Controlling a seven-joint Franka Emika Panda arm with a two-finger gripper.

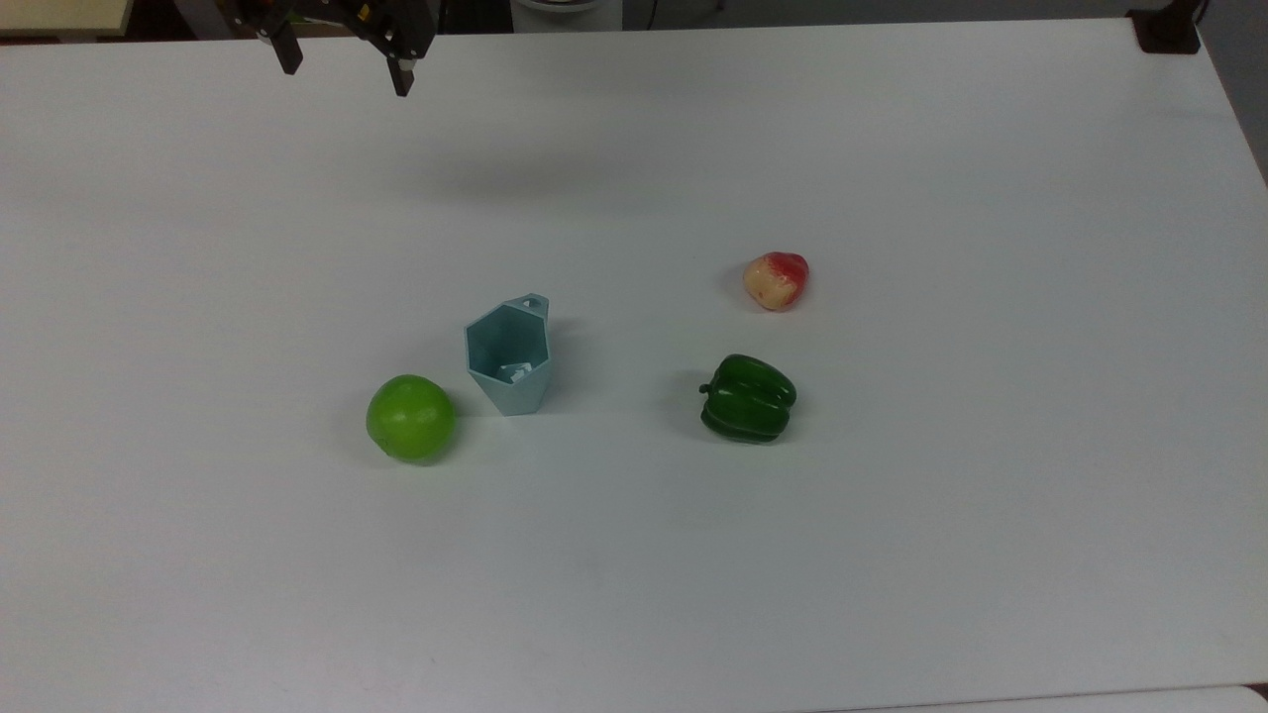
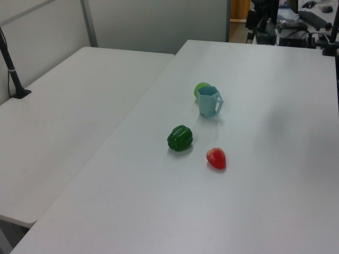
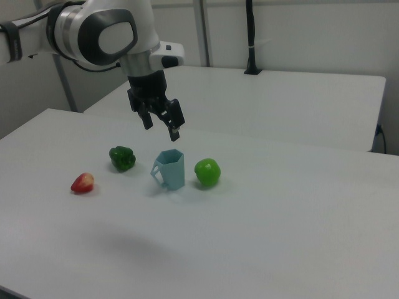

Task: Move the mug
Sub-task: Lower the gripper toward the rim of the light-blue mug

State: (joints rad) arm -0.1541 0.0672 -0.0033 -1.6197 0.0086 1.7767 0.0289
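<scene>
Pale blue-teal plastic, the mug (image 1: 508,358) stands upright near the middle of the white table (image 1: 892,555), its long axis vertical and its hexagonal mouth open to the ceiling. Its small handle tab points toward the table's far edge in the top view, and toward the left view's right. A green apple (image 1: 411,418) sits just beside it, on the top view's left and slightly nearer the table's near edge, apart from the mug in that view. A green bell pepper (image 1: 748,398) lies well apart on the top view's right, with a red-and-cream fruit (image 1: 777,280) beyond it toward the far edge. The gripper (image 1: 344,67) hangs in the air at the table's far edge in the top view, its two black fingers (image 1: 400,77) spread apart, holding and touching nothing. A second white table (image 2: 69,116) stands alongside.
</scene>
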